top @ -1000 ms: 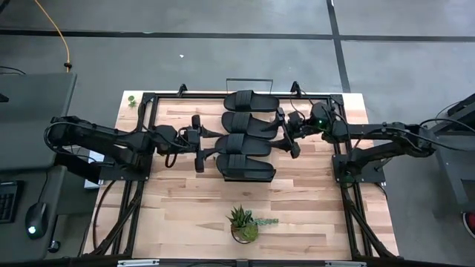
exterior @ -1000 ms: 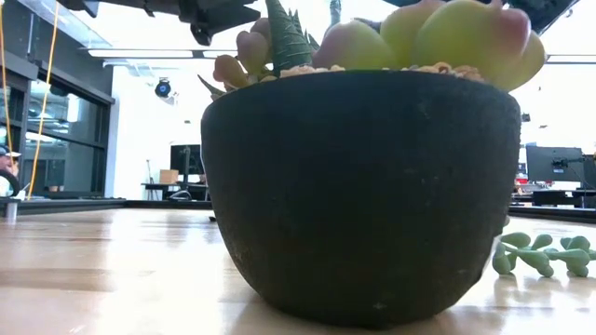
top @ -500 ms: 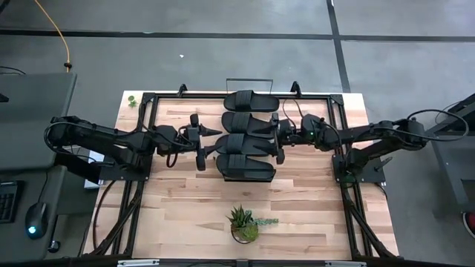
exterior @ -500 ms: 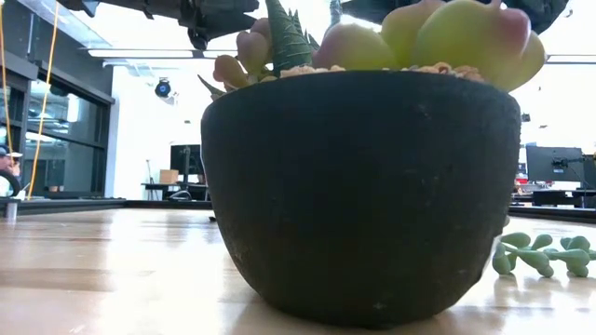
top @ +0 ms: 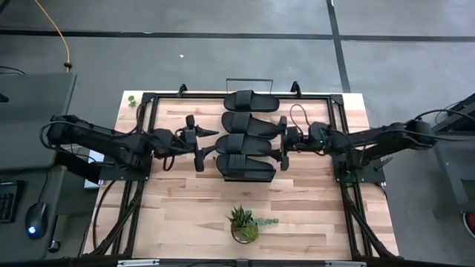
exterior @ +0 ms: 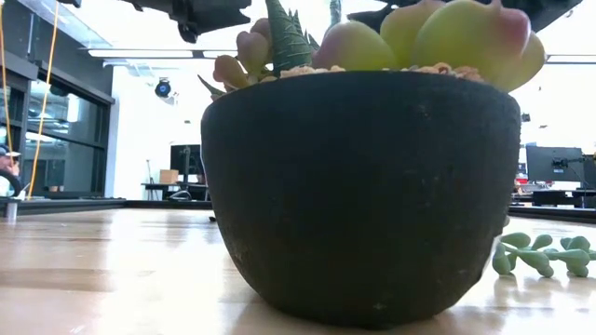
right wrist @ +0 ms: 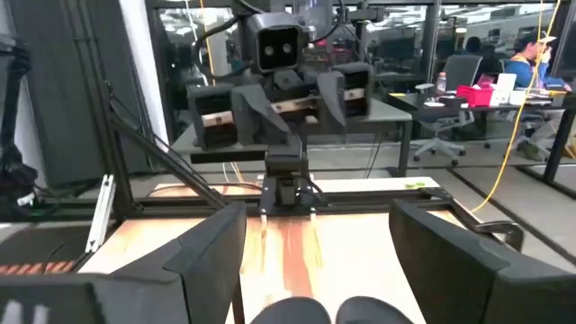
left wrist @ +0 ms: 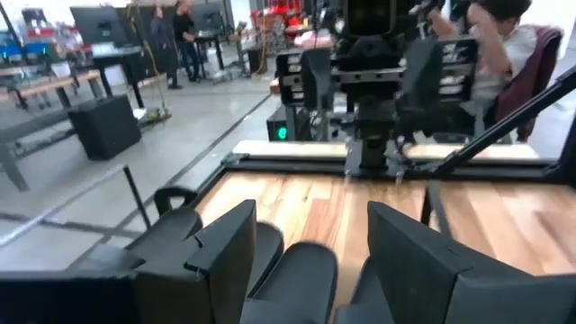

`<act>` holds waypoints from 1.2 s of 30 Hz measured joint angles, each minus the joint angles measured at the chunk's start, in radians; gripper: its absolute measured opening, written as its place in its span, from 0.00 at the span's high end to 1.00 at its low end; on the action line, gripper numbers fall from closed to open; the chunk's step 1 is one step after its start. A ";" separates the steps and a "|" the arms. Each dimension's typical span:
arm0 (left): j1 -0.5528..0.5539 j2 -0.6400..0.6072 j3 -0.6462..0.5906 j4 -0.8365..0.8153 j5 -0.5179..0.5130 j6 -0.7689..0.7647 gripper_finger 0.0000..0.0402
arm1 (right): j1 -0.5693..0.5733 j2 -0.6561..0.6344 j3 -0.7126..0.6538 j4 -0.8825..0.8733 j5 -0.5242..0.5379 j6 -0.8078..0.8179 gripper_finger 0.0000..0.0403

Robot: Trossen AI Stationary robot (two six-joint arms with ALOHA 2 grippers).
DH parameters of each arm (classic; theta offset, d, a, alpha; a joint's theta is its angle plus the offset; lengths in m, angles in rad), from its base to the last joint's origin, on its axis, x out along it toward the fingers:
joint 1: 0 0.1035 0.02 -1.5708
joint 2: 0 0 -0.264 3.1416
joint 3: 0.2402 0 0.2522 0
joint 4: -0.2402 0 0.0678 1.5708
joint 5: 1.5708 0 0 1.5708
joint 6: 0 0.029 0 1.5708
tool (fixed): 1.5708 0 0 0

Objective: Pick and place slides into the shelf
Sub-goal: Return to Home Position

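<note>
High view shows four slides (top: 249, 141); low view only a pot (exterior: 358, 186).

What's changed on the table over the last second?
The right gripper swung along the row of slides to about its middle and squared up to face it, open and empty. The left gripper drew back slightly, also open. The slides and the potted plant did not move.
</note>
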 joint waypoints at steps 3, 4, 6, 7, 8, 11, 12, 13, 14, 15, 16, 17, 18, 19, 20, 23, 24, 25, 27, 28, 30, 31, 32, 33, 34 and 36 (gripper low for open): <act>-0.030 -0.030 0.000 -0.012 -0.024 0.006 0.51 | 0.000 -0.084 0.000 -0.095 -0.013 -0.017 0.35; -0.035 -0.042 0.000 -0.018 -0.027 0.008 0.51 | 0.000 -0.115 0.000 -0.131 -0.020 -0.019 0.35; -0.034 -0.061 0.001 -0.038 -0.026 0.016 0.51 | 0.000 -0.171 0.000 -0.198 -0.023 -0.021 0.35; -0.033 -0.072 0.000 -0.063 -0.026 0.016 0.51 | 0.000 -0.197 0.000 -0.224 -0.023 -0.026 0.35; -0.032 -0.077 0.000 -0.076 -0.026 0.014 0.51 | 0.000 -0.222 0.000 -0.252 -0.024 -0.028 0.35; -0.032 -0.076 0.000 -0.107 -0.031 0.018 0.51 | 0.009 -0.284 0.000 -0.310 -0.026 -0.032 0.35; -0.032 -0.075 0.000 -0.109 -0.033 0.024 0.51 | 0.013 -0.304 0.000 -0.329 -0.026 -0.035 0.35; -0.032 -0.074 0.000 -0.105 -0.035 0.028 0.51 | 0.017 -0.321 0.000 -0.342 -0.026 -0.037 0.35; -0.032 -0.072 0.000 -0.097 -0.036 0.030 0.51 | 0.021 -0.335 0.000 -0.348 -0.026 -0.039 0.35; -0.032 -0.071 0.000 -0.098 -0.036 0.029 0.51 | 0.024 -0.354 0.000 -0.364 -0.026 -0.039 0.35; -0.032 -0.070 0.000 -0.102 -0.037 0.029 0.51 | 0.027 -0.373 0.000 -0.384 -0.027 -0.042 0.35; -0.032 -0.070 0.000 -0.104 -0.037 0.030 0.51 | 0.029 -0.392 0.000 -0.395 -0.026 -0.044 0.35; -0.032 -0.072 0.000 -0.108 -0.037 0.030 0.51 | 0.031 -0.416 0.000 -0.418 -0.026 -0.049 0.35; -0.032 -0.076 0.000 -0.116 -0.038 0.030 0.51 | 0.033 -0.442 0.000 -0.448 -0.026 -0.050 0.35; -0.032 -0.077 0.000 -0.119 -0.038 0.030 0.51 | 0.033 -0.467 0.000 -0.473 -0.026 -0.051 0.35; -0.032 -0.076 0.000 -0.127 -0.038 0.030 0.51 | 0.033 -0.543 0.000 -0.543 -0.026 -0.048 0.35; -0.032 -0.076 0.000 -0.126 -0.038 0.030 0.51 | 0.033 -0.561 0.000 -0.556 -0.026 -0.042 0.35; -0.032 -0.076 0.000 -0.126 -0.038 0.030 0.51 | 0.033 -0.578 -0.005 -0.559 -0.027 -0.038 0.35; -0.032 -0.076 0.000 -0.126 -0.038 0.030 0.51 | 0.035 -0.614 -0.054 -0.515 -0.033 -0.040 0.35; -0.032 -0.076 0.000 -0.126 -0.038 0.030 0.51 | 0.035 -0.635 -0.095 -0.476 -0.035 -0.046 0.35; -0.032 -0.076 0.000 -0.126 -0.038 0.029 0.51 | 0.034 -0.682 -0.184 -0.371 -0.021 -0.052 0.35; -0.032 -0.076 0.000 -0.126 -0.038 0.029 0.51 | 0.031 -0.709 -0.228 -0.327 -0.007 -0.052 0.35; -0.032 -0.076 0.000 -0.126 -0.038 0.029 0.51 | 0.027 -0.738 -0.265 -0.286 0.007 -0.052 0.35; -0.032 -0.076 0.000 -0.126 -0.038 0.029 0.51 | 0.024 -0.767 -0.291 -0.251 0.011 -0.053 0.35; -0.032 -0.076 0.000 -0.126 -0.038 0.028 0.51 | 0.019 -0.795 -0.315 -0.230 0.011 -0.054 0.35; -0.032 -0.076 -0.006 -0.116 -0.036 0.026 0.51 | 0.011 -0.849 -0.348 -0.225 0.011 -0.053 0.35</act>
